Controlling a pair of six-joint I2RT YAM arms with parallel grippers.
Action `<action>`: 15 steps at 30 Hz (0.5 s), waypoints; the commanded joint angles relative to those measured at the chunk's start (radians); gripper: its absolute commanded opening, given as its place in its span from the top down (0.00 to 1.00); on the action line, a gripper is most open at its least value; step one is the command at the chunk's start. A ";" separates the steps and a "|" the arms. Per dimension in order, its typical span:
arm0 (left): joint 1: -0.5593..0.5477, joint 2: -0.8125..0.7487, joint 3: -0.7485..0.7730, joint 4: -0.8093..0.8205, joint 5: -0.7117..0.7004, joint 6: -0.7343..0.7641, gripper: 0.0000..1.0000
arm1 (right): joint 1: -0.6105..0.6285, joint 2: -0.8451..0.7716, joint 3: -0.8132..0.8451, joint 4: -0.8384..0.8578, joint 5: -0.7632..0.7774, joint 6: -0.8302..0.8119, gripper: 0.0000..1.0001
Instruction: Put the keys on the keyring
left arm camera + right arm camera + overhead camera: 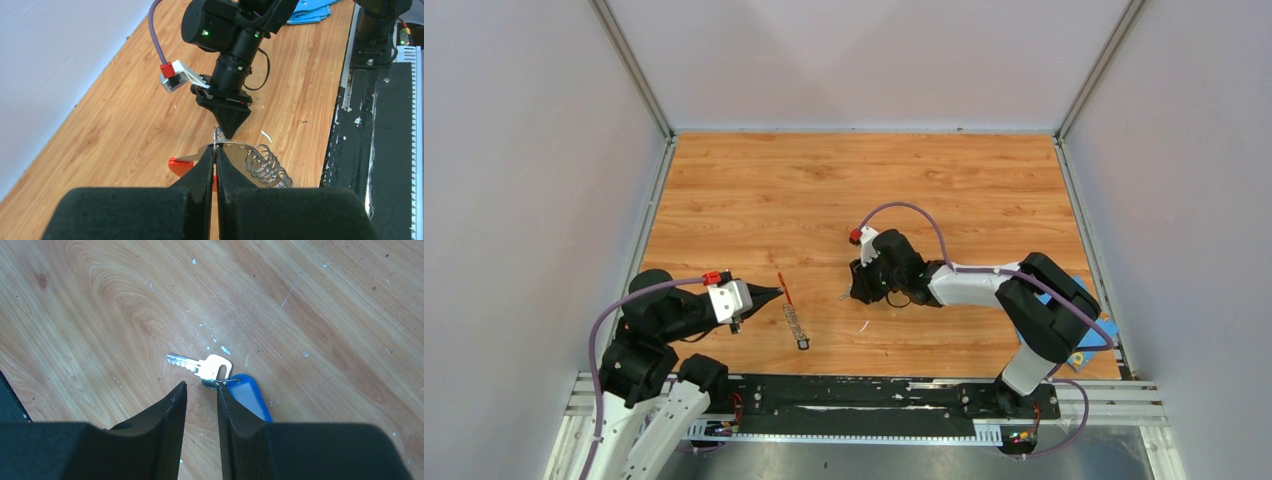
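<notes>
— How much room have we got?

— Open wood runs from the arms to the pale walls [874, 60]. The table [824, 190] is orange wood-grain, scuffed and flecked white.

— Where's the keyring [260, 167]?

— Near the front-left. Our left gripper [216, 152] is clamped tight on its thin silvery plate, with the red tip and wire coil either side.

— And the key [200, 365]?

— Flat on the wood, silvery with a blue oval tag, just ahead of our right gripper [201, 390]. Those jaws stand slightly apart and hold nothing.
</notes>
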State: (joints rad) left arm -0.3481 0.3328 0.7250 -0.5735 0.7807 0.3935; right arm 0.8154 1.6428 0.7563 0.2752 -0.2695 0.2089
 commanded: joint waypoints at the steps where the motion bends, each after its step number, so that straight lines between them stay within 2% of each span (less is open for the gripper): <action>1: 0.006 -0.004 -0.003 0.024 -0.003 0.011 1.00 | 0.009 -0.008 0.021 -0.030 -0.003 0.027 0.69; 8: 0.006 -0.008 0.002 0.024 -0.002 0.012 1.00 | -0.003 -0.070 0.038 -0.100 0.006 0.024 0.70; 15: 0.006 -0.004 0.003 0.029 0.002 0.014 1.00 | -0.012 -0.036 0.055 -0.117 0.012 0.033 0.69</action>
State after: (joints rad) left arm -0.3481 0.3325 0.7250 -0.5735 0.7803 0.3969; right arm 0.8124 1.5906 0.7822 0.2054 -0.2676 0.2230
